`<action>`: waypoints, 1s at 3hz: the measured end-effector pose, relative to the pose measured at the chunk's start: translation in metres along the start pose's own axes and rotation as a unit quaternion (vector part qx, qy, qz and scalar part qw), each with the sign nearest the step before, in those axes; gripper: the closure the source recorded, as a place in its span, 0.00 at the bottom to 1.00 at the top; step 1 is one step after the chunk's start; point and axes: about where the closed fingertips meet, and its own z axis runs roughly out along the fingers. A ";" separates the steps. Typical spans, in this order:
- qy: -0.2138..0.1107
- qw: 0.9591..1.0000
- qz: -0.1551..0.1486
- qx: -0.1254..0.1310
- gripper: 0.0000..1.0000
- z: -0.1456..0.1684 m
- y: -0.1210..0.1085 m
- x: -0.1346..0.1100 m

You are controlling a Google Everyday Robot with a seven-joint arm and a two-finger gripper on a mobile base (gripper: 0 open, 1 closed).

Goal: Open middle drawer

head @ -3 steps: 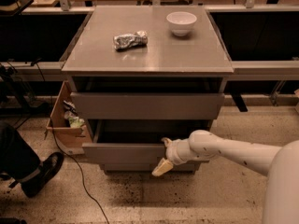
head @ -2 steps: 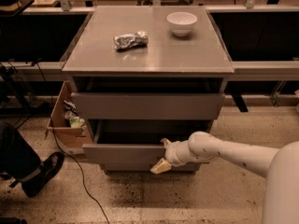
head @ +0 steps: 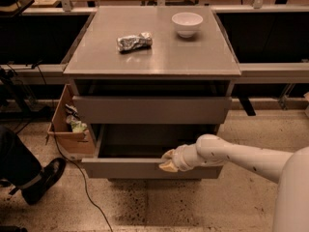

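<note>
The grey cabinet [head: 152, 57] shows two fronts below its top. The middle drawer [head: 120, 168] is the lower one; it stands pulled out toward me, with its dark grey inside [head: 145, 141] showing. My gripper [head: 168, 161] is at the top edge of its front, right of centre, with one finger inside the drawer and one finger outside on the front face, shut on that edge. My white arm [head: 241, 156] reaches in from the right. The upper grey drawer front [head: 152, 110] sits further back. Anything below the pulled-out drawer is hidden.
On the cabinet top lie a crumpled foil bag [head: 134, 41] and a white bowl [head: 187, 23]. A cardboard box [head: 67, 124] with rubbish stands left of the cabinet. A person's leg and black shoe [head: 41, 178] and a cable [head: 77, 178] are on the floor at left.
The middle drawer has come slightly further out toward me, and my gripper has closed on its edge. Bag and bowl have not moved.
</note>
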 end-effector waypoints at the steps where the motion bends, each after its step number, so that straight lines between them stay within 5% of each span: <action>1: 0.000 1.000 0.000 0.000 0.93 -0.004 -0.001 -0.002; 2: 0.000 1.000 0.000 0.000 0.77 -0.004 0.001 -0.002; 3: 0.020 1.000 0.000 -0.002 0.46 -0.018 0.019 0.007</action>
